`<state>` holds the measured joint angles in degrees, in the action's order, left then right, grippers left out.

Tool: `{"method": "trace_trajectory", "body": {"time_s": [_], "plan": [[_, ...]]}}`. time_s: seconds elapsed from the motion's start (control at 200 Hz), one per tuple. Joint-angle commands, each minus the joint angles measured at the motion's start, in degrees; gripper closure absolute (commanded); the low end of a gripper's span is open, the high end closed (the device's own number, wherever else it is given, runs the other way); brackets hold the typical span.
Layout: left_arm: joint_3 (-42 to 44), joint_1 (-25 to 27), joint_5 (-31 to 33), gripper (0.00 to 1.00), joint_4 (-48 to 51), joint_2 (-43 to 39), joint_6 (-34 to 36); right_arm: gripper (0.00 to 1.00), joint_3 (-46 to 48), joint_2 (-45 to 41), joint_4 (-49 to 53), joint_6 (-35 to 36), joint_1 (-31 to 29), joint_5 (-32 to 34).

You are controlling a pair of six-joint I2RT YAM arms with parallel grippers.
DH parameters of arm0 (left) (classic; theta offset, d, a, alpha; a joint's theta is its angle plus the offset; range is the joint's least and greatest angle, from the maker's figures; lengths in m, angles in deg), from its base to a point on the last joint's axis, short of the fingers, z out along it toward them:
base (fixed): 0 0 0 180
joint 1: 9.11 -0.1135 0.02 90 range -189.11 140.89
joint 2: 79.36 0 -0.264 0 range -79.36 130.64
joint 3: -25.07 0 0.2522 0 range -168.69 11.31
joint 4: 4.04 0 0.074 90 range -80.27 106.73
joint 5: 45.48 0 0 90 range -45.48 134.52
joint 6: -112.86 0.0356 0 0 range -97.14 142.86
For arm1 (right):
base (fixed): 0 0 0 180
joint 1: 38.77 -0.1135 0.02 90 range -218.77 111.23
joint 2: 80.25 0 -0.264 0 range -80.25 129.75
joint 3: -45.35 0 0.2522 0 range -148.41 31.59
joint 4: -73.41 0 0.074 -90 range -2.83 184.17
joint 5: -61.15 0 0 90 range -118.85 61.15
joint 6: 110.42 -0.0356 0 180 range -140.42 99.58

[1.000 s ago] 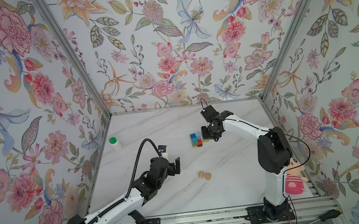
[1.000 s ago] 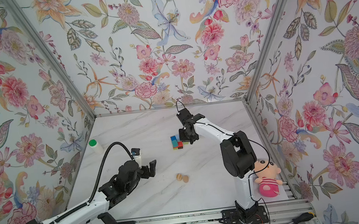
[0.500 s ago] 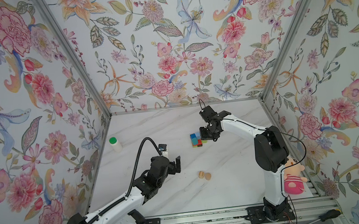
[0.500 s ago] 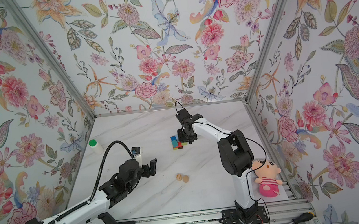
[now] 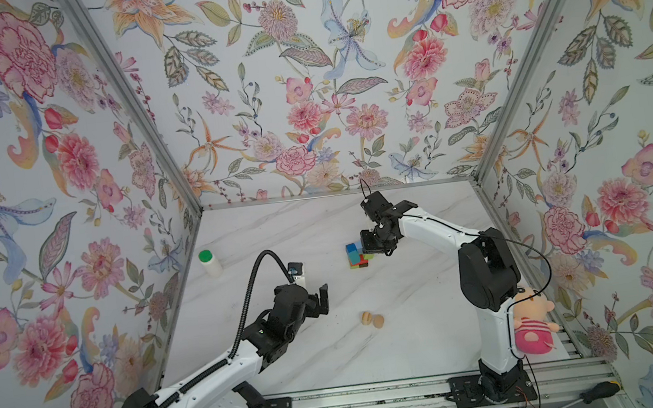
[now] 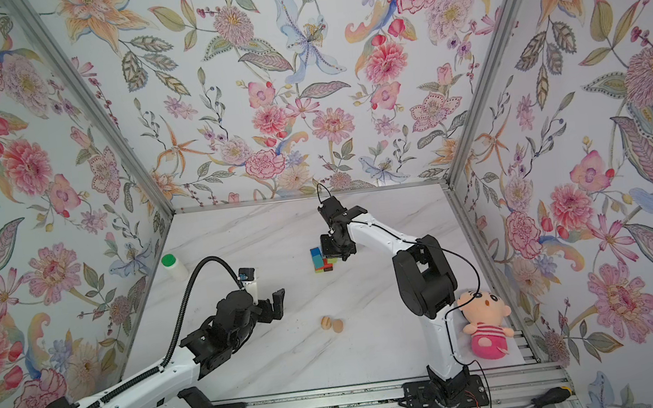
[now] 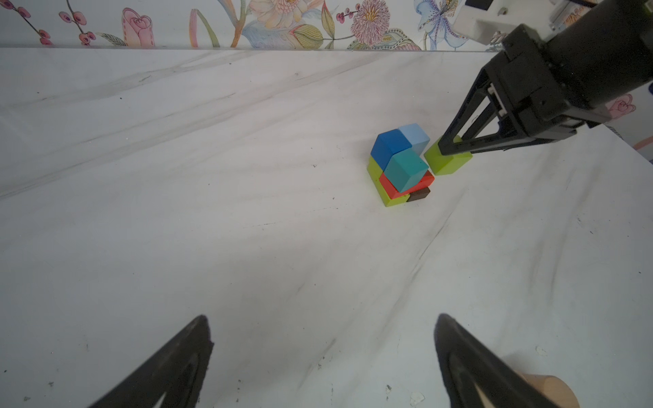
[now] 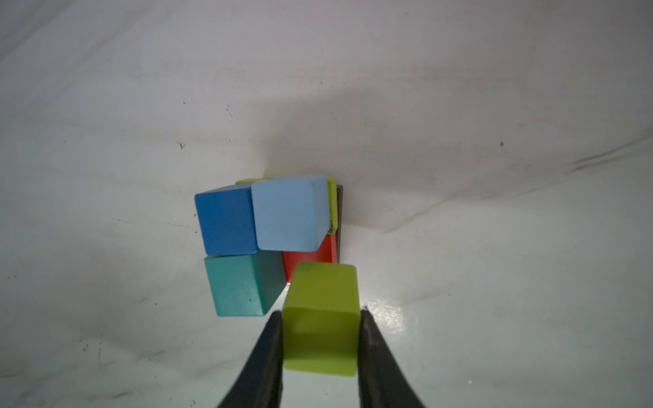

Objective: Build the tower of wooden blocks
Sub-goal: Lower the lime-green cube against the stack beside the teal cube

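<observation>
We see the white marble table [image 5: 318, 222] across both top views. The left gripper [image 5: 317, 302] hangs over its near-left part, jaws spread wide with nothing between them. It is well apart from the tower [image 5: 357, 254], which stands far of it and to its right, mid-table.

The right gripper [image 8: 319, 314] reaches in from the right and pinches a yellow-green block [image 8: 321, 300] between its fingertips. That block sits just beside the tower's right side, close to the teal block [image 8: 240, 286] and the red block [image 8: 307, 256]. We cannot tell whether it touches them or rests on the table.

A pink plush doll [image 5: 533, 328] leans by the right arm's base, and a white green-capped bottle [image 5: 210, 262] stands at the left edge.

The tower has yellow-green, dark brown and red pieces low down, with the teal, a dark blue block [image 8: 226, 222] and a light blue block [image 8: 288, 212] on top.

Two tan rounded pieces [image 5: 366, 317] lie side by side near of the tower, to the right of the left gripper.
</observation>
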<state>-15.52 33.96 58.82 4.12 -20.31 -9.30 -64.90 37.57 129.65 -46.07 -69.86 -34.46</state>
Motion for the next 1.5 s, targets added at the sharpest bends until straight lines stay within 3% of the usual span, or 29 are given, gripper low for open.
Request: {"method": "trace_trajectory", "body": {"time_s": [0.0, 1.491], "plan": [[-0.71, -0.63, 1.92, 0.01, 0.85, -0.67, -0.44, 0.70, -1.92, 1.43, 0.64, 1.07, -0.20, -0.57], [0.24, -1.50, 2.33, 0.01, 1.26, -1.63, 0.16, 0.65, -4.54, 4.28, 0.72, 0.42, -0.63, -1.69]]}}
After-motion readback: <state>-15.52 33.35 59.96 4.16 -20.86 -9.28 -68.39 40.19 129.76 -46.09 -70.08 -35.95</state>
